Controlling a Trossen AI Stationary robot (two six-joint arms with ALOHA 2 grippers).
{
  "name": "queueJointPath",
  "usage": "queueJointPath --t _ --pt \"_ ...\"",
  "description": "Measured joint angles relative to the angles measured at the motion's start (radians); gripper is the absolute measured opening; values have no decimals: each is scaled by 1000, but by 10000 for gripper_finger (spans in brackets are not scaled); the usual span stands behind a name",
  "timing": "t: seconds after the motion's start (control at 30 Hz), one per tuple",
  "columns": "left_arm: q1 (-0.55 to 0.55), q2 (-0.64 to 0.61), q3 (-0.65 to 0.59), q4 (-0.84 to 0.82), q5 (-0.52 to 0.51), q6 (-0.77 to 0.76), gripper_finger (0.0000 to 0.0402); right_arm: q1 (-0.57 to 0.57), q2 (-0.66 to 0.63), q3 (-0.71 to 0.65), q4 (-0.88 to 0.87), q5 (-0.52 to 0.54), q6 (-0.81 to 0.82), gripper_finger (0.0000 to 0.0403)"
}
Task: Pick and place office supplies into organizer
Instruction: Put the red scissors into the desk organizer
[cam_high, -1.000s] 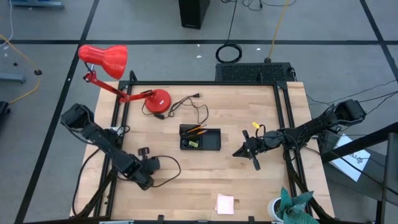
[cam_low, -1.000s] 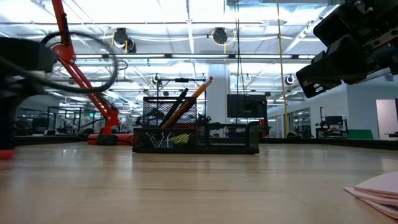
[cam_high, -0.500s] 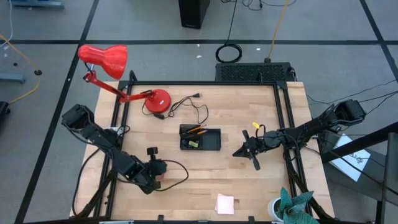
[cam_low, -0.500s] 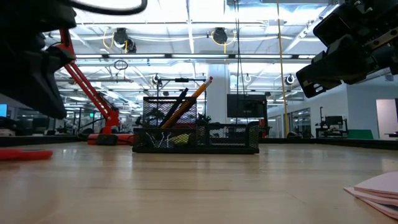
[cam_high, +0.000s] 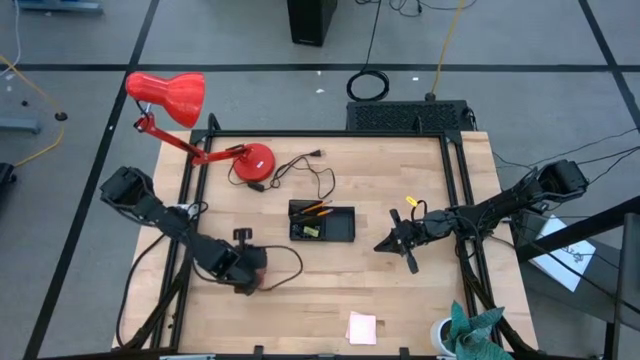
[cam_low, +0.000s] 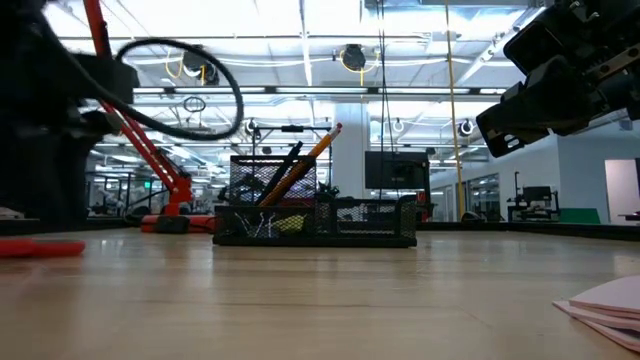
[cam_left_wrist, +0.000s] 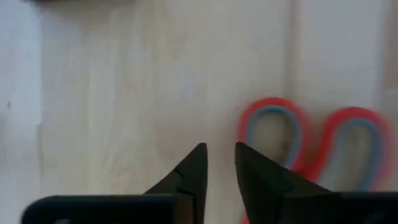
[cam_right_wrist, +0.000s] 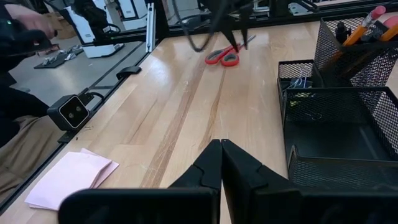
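**Left end effector above the scissors, organizer in the middle of the counter**

I take the black mesh organizer (cam_high: 322, 222) as my landmark; it stands near the centre of the wooden counter (cam_high: 330, 290). In its taller compartment I see an orange pencil (cam_low: 305, 163) and a dark pen (cam_low: 280, 172), both leaning. In the low compartment next to it there are small binder clips (cam_low: 262, 226) and a small yellow item (cam_low: 290, 224).

My left end effector (cam_left_wrist: 217, 163) is on the left of the organizer and closer to the front edge of the counter. Its fingers point down to the wood and stand a little apart, with a narrow gap between them, and they hold nothing. The red-handled scissors (cam_left_wrist: 311, 134) lie flat on the counter just beside these fingertips; I see the two handle loops, one of them partly covered by a finger. From the right wrist view the scissors (cam_right_wrist: 225, 55) are beyond the organizer, under the left arm.

My right end effector (cam_right_wrist: 220, 155) waits on the right side of the organizer, above the counter, with its fingers clenched together and empty.

The pink sticky-note pad (cam_high: 362, 327) lies in front of the organizer, near the front edge of the counter, well apart from both arms. The red desk lamp (cam_high: 250, 162) stands behind the organizer toward the left, and its black cord (cam_high: 312, 172) lies between the lamp base and the organizer.
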Motion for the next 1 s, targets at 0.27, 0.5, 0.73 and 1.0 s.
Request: queueJointPath --t 0.27,0.5,0.73,1.0 --pt "86 -2 -67 98 153 30 136 0 0 0 0 0 0 0" --pt "102 -6 -84 106 154 18 141 0 0 0 0 0 0 0" --pt "104 -10 -50 -7 156 45 141 0 0 0 0 0 0 0" --pt "104 -22 45 -115 215 26 141 -1 0 0 -1 0 -3 0"
